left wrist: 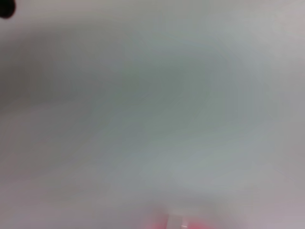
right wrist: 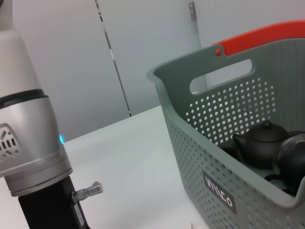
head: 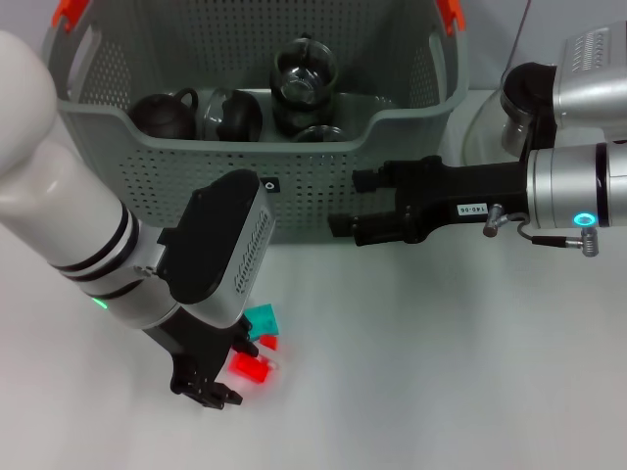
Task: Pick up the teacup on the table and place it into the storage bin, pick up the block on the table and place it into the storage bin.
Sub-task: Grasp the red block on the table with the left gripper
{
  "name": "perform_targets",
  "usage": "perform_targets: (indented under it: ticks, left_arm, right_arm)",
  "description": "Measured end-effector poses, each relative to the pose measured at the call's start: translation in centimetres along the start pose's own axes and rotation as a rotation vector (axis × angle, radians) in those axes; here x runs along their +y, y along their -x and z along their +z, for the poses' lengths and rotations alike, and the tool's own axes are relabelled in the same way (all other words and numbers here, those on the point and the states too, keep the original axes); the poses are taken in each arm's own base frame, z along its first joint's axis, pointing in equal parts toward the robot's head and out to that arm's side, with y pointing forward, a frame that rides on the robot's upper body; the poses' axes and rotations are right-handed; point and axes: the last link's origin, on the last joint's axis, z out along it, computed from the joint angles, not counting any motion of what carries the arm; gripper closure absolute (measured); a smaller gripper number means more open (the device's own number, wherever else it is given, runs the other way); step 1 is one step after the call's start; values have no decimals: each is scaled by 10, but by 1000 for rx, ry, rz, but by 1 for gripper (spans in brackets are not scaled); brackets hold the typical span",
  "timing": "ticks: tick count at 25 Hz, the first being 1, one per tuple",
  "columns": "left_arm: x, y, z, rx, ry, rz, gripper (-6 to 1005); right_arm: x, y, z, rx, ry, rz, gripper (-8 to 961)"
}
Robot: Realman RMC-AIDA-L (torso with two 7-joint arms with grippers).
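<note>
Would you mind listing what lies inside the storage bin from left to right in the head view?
Dark teapot → dark lidded pot → glass items, all inside the storage bin.

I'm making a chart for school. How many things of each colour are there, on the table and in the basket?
Red blocks: 2
Teal blocks: 1
Dark teapots in the storage bin: 2
Clear glass items in the bin: at least 2
Total: at least 7
The left gripper is down beside the blocks and may hide more.
</note>
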Motion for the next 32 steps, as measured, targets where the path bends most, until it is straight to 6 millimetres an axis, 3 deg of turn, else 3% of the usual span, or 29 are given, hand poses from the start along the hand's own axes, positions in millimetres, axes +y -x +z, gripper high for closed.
perform_targets:
  ticks: [32]
  left_arm:
    - [3, -1, 1, -3, 24, -7, 514]
  right_arm:
    - [0, 0, 0, -7, 0, -4, 102]
